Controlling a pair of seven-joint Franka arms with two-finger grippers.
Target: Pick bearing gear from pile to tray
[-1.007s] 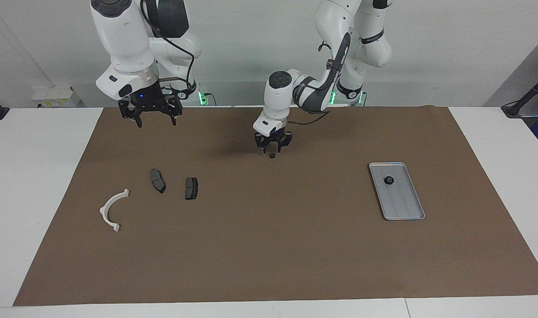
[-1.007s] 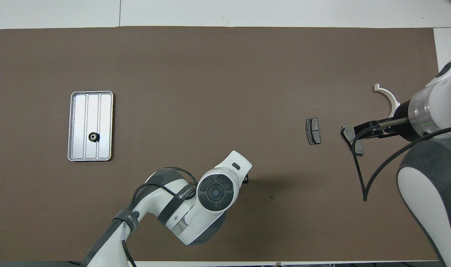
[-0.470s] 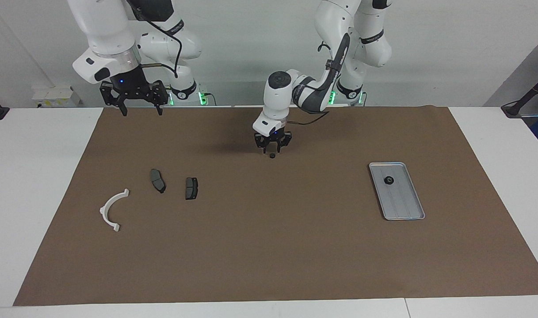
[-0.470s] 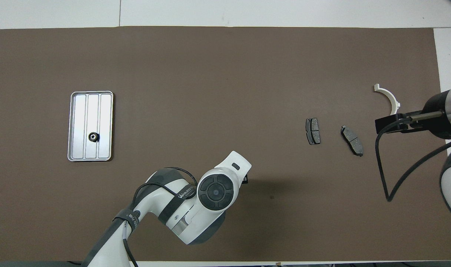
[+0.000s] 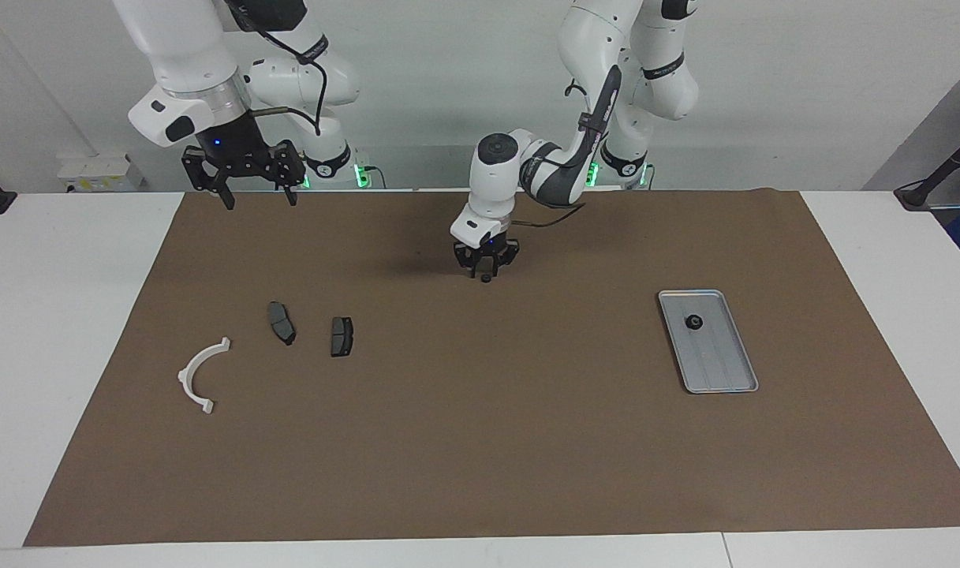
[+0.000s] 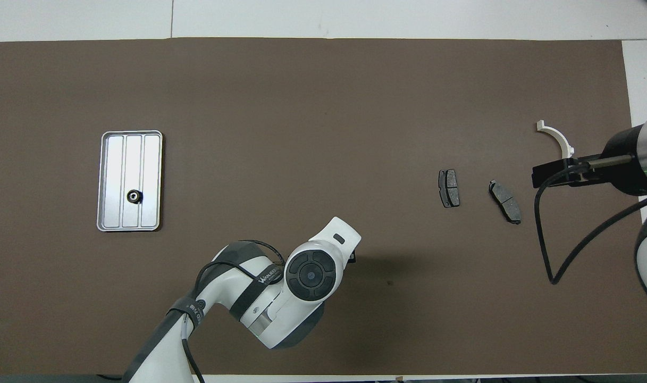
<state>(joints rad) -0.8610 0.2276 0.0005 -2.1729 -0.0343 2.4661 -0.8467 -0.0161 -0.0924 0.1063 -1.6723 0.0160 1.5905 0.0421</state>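
A small black bearing gear (image 5: 487, 278) lies on the brown mat, midway along the table and near the robots. My left gripper (image 5: 486, 274) is down over it, open, with a finger on either side of the gear; the arm's wrist hides it in the overhead view. Another black gear (image 5: 693, 322) (image 6: 134, 196) sits in the silver tray (image 5: 720, 371) (image 6: 116, 159) toward the left arm's end. My right gripper (image 5: 260, 199) (image 6: 552, 174) hangs open and holds nothing, high over the mat's edge at the right arm's end.
What is left of the pile lies toward the right arm's end: a white half-ring bracket (image 5: 199, 375) (image 6: 557, 139) and two dark grey plates (image 5: 281, 322) (image 5: 341, 336) (image 6: 505, 201) (image 6: 449, 188). The brown mat (image 5: 480, 442) covers most of the white table.
The right gripper has risen and swung away from over the plates toward the right arm's end. The left gripper's fingers have drawn closer around the gear on the mat.
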